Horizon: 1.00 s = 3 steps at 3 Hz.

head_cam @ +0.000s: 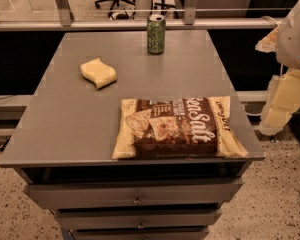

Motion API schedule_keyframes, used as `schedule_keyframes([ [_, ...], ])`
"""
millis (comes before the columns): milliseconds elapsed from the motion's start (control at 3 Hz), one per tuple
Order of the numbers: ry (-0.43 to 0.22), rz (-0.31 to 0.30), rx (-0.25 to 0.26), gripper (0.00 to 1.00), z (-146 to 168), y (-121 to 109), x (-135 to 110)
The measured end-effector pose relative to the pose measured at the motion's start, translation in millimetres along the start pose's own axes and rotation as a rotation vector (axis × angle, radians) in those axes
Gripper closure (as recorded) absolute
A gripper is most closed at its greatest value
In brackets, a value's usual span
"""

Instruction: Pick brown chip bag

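We see the bag [177,128] lying flat at the front right of the worktop [65,129], its long side along the front edge and its right end near the right edge. Behind it to the left lies a sponge [98,72], and a can [156,34] stands upright near the back edge, both well apart from the bag. The hand [279,109] hangs beyond the worktop's right side, clear of the bag; it is open.

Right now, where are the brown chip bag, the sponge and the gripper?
brown chip bag [177,129]: camera view, dark centre panel.
sponge [98,72]: camera view, top face.
gripper [276,116]: camera view, far right, pale lower end.
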State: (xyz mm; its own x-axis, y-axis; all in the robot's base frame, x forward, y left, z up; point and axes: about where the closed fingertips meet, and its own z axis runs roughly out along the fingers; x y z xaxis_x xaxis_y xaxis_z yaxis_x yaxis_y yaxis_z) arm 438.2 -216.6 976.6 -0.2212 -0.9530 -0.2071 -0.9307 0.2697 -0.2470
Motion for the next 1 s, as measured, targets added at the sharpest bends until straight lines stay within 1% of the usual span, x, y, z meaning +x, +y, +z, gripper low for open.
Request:
schedule_keyframes([
  [333,0.000,0.000,0.000,0.00,0.0,0.0,0.0],
  [667,-0.071,0.034,-0.041,0.00,33.1,-6.4,-11.1],
  [1000,-0.152,0.071,-0.102,0.00,74.9,-12.4,-26.2],
])
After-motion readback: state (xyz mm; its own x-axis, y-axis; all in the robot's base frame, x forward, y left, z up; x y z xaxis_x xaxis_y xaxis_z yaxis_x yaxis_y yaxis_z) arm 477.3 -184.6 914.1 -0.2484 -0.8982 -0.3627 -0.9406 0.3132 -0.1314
